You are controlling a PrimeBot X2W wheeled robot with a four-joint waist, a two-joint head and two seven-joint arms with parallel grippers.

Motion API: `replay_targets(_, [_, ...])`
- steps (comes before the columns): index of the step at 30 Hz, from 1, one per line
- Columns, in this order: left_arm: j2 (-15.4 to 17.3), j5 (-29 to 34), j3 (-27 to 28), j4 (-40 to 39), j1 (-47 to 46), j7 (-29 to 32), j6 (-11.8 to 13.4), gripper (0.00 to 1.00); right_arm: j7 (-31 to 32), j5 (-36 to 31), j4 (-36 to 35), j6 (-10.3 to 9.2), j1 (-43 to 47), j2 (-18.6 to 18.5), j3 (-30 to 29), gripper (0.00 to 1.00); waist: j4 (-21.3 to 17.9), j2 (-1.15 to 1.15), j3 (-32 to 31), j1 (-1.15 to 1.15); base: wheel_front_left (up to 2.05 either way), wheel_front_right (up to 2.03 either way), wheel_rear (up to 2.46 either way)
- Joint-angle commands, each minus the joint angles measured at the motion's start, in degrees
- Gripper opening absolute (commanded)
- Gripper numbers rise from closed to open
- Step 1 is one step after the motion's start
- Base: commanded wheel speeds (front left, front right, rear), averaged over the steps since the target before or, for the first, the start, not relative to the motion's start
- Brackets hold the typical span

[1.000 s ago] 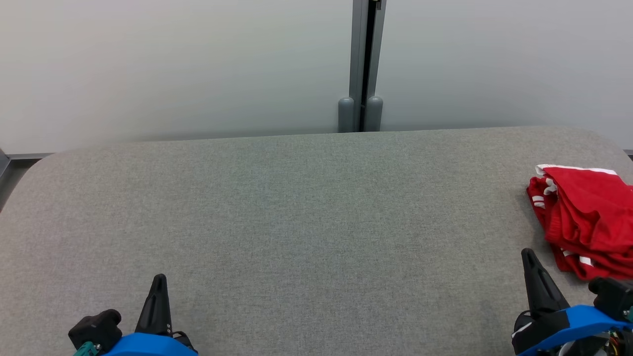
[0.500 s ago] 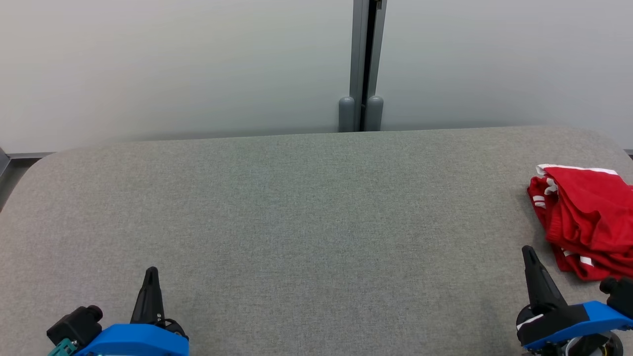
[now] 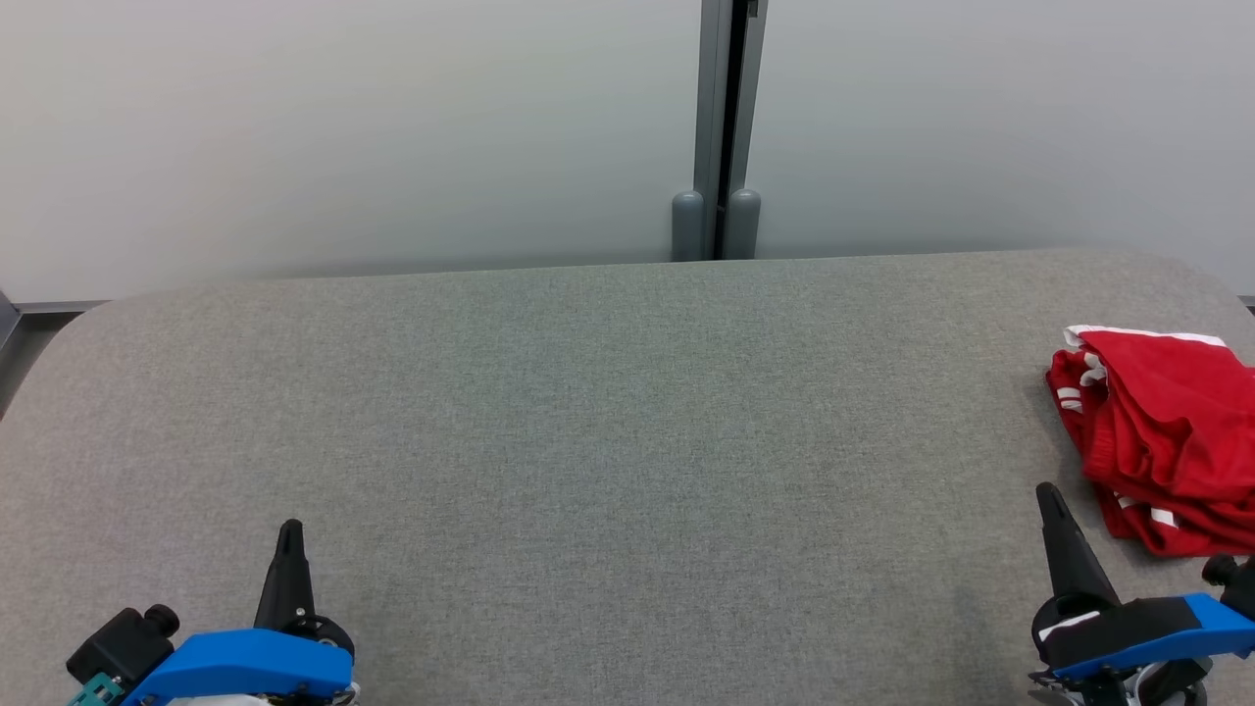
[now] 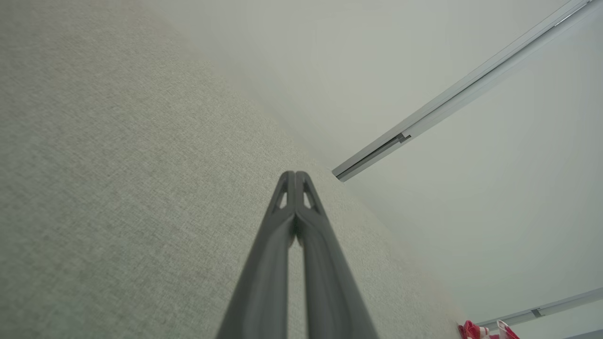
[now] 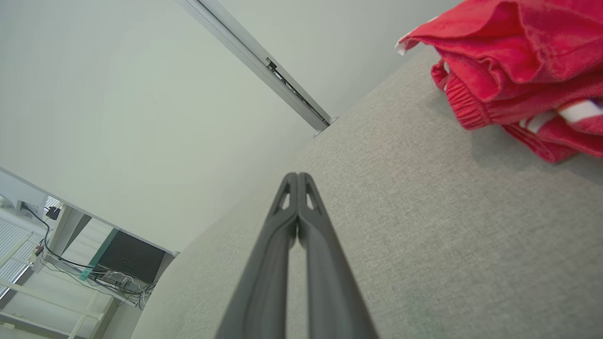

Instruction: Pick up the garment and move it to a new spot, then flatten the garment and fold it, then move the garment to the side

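Garment [image 3: 1162, 436] bunched at table [image 3: 588, 412] right edge; both grippers closed, empty

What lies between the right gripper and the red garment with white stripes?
Nothing but a bare strip of grey fabric-covered table lies between the right gripper and the red white-striped garment; the head view and right wrist view show it.

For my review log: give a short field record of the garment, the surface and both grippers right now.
table: grey fabric top
garment: red with white stripes, heaped at the table's right edge
left gripper: fingers shut, holding nothing, near left
right gripper: fingers shut, holding nothing, beside the garment, not touching
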Motion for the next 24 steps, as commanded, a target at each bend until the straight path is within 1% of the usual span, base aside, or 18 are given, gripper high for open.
replay_targets(1, [0.1, -1.9, 0.6, -1.1, -1.8, 0.4, -0.2, 0.0, 0.3, 2.1, -0.4, 0.01, -1.8, -0.1, -0.2, 0.0, 0.0, 0.0, 0.0, -0.01, 0.0, 0.0, 0.0])
replay_targets(24, [-0.4, -16.1, 2.3, -3.0, -2.6, 4.4, -0.4, 0.0, 2.4, 16.9, 0.3, 0.02, -2.8, 0.4, -0.5, 0.0, 0.1, 0.0, 0.1, -0.01, 0.0, 0.0, 0.0])
